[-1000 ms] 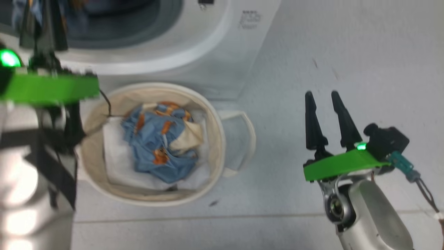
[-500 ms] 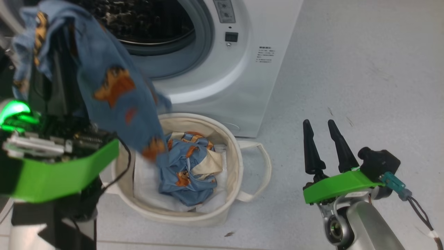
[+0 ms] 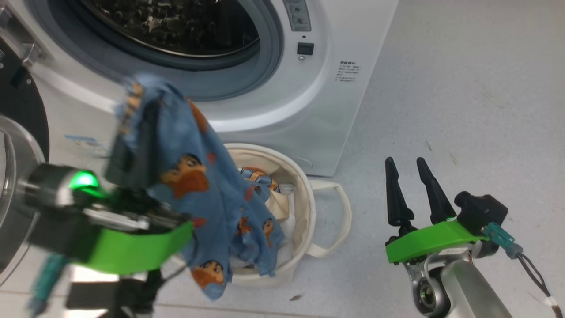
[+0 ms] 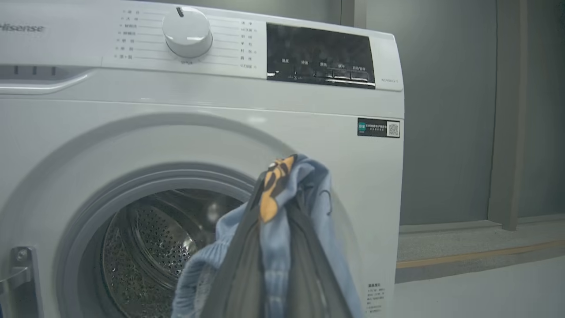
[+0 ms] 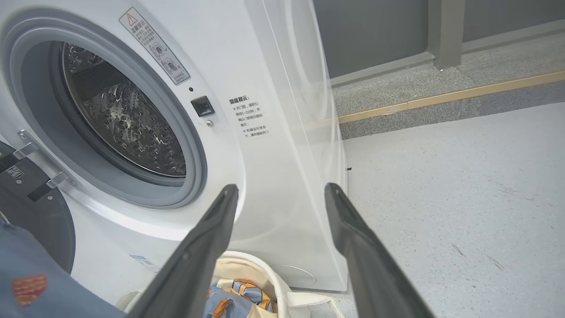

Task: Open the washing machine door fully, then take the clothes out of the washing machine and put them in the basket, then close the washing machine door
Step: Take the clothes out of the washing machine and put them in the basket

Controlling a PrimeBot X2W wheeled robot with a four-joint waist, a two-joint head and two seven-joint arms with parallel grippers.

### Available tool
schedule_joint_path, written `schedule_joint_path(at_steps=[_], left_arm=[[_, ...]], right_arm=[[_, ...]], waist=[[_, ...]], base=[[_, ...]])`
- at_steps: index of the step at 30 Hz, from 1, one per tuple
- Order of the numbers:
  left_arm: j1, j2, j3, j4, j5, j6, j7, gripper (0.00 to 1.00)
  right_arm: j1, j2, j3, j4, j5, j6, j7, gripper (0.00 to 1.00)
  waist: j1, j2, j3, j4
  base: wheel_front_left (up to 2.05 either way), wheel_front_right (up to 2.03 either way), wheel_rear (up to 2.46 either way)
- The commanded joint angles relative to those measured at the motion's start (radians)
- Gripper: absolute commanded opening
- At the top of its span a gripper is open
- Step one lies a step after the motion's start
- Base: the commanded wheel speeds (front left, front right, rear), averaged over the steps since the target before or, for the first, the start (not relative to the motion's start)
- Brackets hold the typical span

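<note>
Before the open washing machine [image 3: 335,110], the left gripper [image 3: 137,115] is closed tight on the clothes [image 3: 198,176], a soft light blue garment printed with orange-brown cartoon boy figures and small red marks. The cloth is draped over the two dark fingers and hides their tips. From there it hangs down in loose folds, and in the head view its lower part crosses the left side of the basket [image 3: 311,207]; whether it touches the basket I cannot tell. The basket is round, of cream canvas with loop handles, and it stands on the pale floor [image 3: 463,88] just beside the front of the machine. Inside it lies a second printed cloth [image 3: 260,181] of the same blue. The washing machine door [image 3: 22,115], with black rim and glass centre, stands swung open at the left. The perforated steel drum [image 5: 128,119] shows through the grey-rimmed opening. The right gripper [image 3: 405,164] is well apart at the right, its fingers spread wide and holding nothing
</note>
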Motion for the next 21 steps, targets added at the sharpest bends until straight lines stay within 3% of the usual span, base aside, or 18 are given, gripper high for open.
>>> schedule_joint_path(at_steps=[1, 11, 21], left_arm=[[0.000, 0.010, 0.003, 0.009, 0.025, -0.005, -0.003, 0.00], [0.007, 0.022, -0.090, 0.304, 0.098, -0.006, -0.003, 0.00], [-0.105, 0.022, -0.087, 0.602, 0.104, 0.011, -0.003, 0.00]], right_arm=[[-0.009, 0.004, 0.021, -0.030, -0.013, 0.000, -0.012, 1.00], [-0.032, 0.004, 0.020, -0.038, -0.031, 0.000, -0.012, 1.00], [-0.064, 0.004, 0.002, -0.056, -0.048, 0.000, -0.012, 1.00]], waist=[[0.0001, -0.0001, 0.018, 0.004], [0.0001, -0.0001, 0.118, -0.007], [0.0001, -0.0001, 0.238, -0.051]], base=[[0.00, 0.00, 0.00], [0.00, 0.00, 0.00], [0.00, 0.00, 0.00]])
